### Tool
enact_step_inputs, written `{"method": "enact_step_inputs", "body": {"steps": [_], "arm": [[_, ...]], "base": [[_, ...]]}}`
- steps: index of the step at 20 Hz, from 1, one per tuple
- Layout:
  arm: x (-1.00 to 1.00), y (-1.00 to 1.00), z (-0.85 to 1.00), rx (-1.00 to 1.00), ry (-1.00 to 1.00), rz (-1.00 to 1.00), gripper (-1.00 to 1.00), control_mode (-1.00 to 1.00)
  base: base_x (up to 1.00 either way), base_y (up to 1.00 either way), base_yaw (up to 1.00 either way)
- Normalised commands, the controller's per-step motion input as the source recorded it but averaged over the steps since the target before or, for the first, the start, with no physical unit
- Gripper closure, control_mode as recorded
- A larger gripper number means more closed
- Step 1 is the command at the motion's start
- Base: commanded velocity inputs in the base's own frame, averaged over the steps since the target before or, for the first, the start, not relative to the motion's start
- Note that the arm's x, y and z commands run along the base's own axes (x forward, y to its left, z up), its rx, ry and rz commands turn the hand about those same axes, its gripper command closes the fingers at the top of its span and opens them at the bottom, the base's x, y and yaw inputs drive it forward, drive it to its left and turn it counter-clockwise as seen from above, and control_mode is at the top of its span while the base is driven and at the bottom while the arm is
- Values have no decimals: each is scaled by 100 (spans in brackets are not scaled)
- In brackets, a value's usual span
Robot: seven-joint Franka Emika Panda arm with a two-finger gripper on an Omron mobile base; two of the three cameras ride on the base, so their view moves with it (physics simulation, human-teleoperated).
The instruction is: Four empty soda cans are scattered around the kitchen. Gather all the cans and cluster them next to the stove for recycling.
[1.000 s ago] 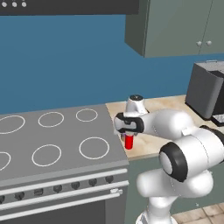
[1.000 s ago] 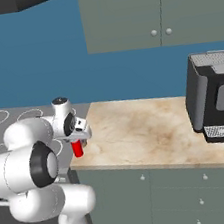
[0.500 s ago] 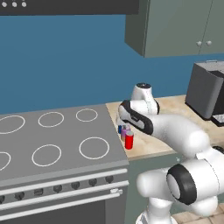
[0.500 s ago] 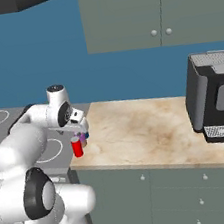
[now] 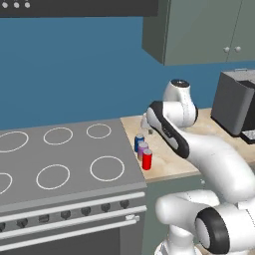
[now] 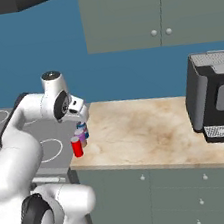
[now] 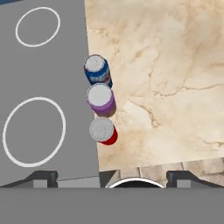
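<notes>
Nearest to the front edge of the counter [image 5: 174, 167] stands the red can [image 5: 147, 160], upright, just beside the right edge of the stove [image 5: 64, 164]. Directly behind it stands the purple-pink can [image 5: 142, 149], touching or almost touching the red one, and behind that one stands the blue can [image 5: 139, 142]. The three cans make a short straight row along the border between stove and counter. In the hand view the same row is seen from above: the red can [image 7: 103, 130] lowest, the purple-pink can [image 7: 101, 99] in the middle, the blue can [image 7: 97, 69] on top, all with silver lids, all on the beige marble just at the grey cooktop.

The gripper [image 6: 82, 119] hangs above the row, over the blue can, and holds nothing. In the hand view its two dark fingertips [image 7: 43, 177] stand wide apart at the bottom, so the jaws are open.

Farther on the right of the counter, well apart from the cans, stands the dark coffee machine [image 6: 217, 96] against the blue wall [image 5: 74, 69]. Above are the grey-green cabinets [image 6: 155, 9].
</notes>
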Motion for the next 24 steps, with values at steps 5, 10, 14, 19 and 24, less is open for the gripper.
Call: {"method": "enact_step_inputs", "body": {"steps": [5, 10, 14, 19, 24], "arm": [[-66, -2, 42, 0, -17, 0, -100, -100], [-19, 0, -11, 0, -7, 0, -100, -100], [-9, 0, -4, 0, -5, 0, -100, 100], [0, 0, 0, 0, 0, 0, -100, 100], [0, 0, 0, 0, 0, 0, -100, 100]], "base": [[0, 0, 0], [0, 0, 0], [-29, 0, 0], [-93, 1, 23], [-50, 9, 87]]}}
